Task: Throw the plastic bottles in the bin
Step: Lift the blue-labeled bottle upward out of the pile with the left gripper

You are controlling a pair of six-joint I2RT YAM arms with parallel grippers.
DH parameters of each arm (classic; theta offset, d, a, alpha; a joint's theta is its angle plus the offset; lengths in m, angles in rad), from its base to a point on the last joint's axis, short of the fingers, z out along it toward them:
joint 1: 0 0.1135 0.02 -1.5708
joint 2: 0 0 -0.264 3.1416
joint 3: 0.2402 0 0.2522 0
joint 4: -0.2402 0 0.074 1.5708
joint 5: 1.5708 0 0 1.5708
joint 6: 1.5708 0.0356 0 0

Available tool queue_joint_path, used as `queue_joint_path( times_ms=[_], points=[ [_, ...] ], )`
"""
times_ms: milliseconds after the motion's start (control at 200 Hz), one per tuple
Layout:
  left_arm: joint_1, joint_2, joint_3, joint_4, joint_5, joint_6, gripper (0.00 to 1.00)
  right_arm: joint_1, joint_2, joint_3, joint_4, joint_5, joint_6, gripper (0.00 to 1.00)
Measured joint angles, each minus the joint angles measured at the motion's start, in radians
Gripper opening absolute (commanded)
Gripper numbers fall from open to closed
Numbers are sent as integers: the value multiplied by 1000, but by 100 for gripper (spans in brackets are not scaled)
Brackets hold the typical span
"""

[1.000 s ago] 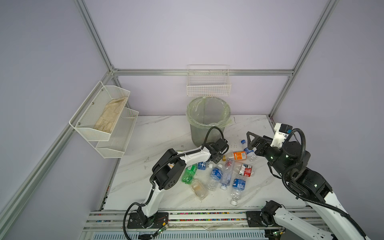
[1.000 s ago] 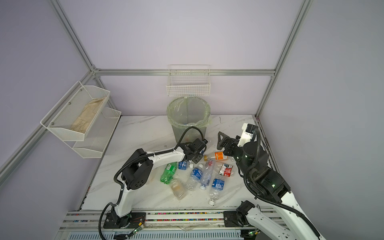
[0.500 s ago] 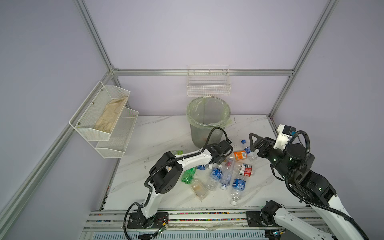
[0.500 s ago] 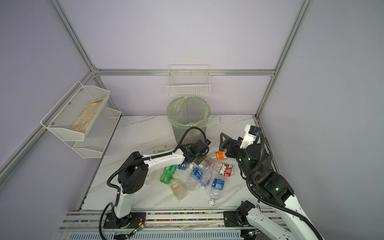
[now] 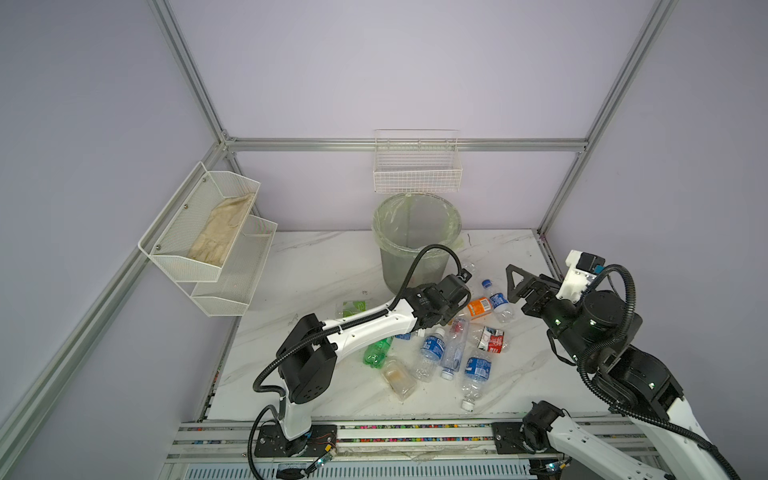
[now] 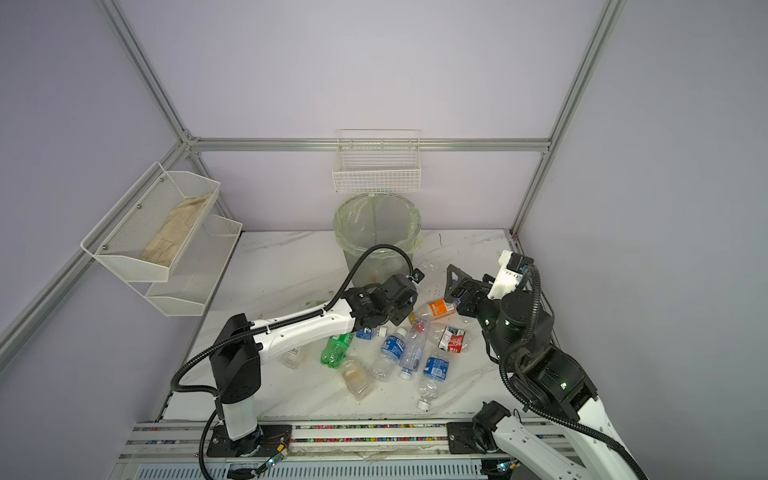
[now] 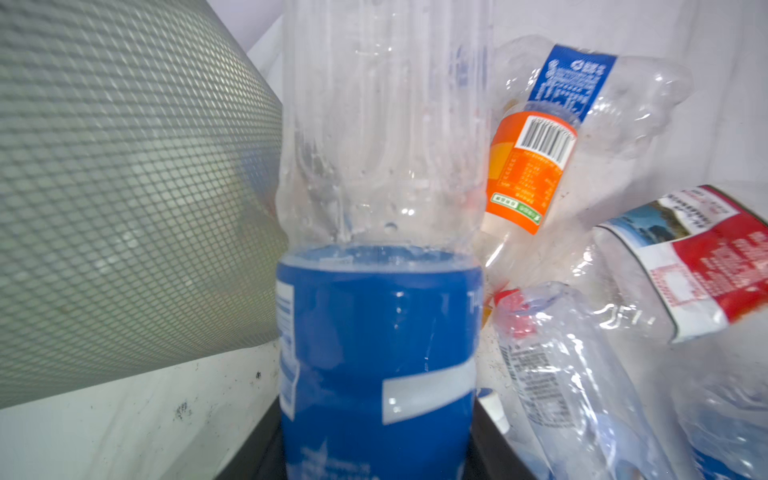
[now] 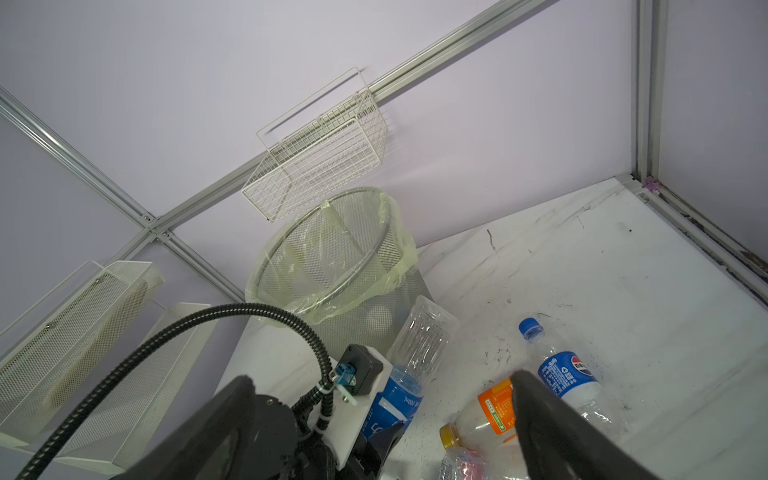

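Since a second back the left arm has risen from the white marble tabletop point(image 5: 316, 270) at the foot of the round grey mesh bin point(image 5: 395, 266) with its pale green liner, and its jaws have narrowed.

Nearest us, loose plastic bottles lie scattered: a green soda bottle point(image 5: 376, 353), clear ones with blue labels and a crushed red-labelled bottle point(image 5: 490, 338).

Beyond them the left gripper point(image 7: 376, 453) is clamped on a clear plastic bottle with a blue label point(image 7: 374, 332), bare end angled up beside the bin's wall. An orange-labelled bottle point(image 5: 480, 308) lies just beside it.

The right gripper point(image 5: 512, 284) hangs near that one, jaws wide apart, holding nothing.

Farthest back, the bin stands under a white wire basket point(image 5: 417, 174).
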State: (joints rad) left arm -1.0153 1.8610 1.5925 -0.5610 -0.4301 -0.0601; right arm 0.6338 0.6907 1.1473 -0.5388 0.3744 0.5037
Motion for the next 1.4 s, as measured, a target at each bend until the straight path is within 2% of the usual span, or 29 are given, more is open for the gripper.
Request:
queue_joint_path(
  times_ms=[315,610,920,1160,1400],
  points=[
    [-86,-152,0,-3,-40,48,44,0,-1,1,-8,14,8,97],
    [-92,-338,-1,8,-63,58,43,0,-6,1,-18,29,18,97],
    [-92,-681,-123,173,-122,73,43,0,-2,1,-19,31,25,97],
    [-91,-919,-274,346,-177,84,45,0,13,1,-19,31,27,97],
    [-91,-1079,-363,474,-231,108,46,0,24,10,-19,31,27,97]
  ],
)
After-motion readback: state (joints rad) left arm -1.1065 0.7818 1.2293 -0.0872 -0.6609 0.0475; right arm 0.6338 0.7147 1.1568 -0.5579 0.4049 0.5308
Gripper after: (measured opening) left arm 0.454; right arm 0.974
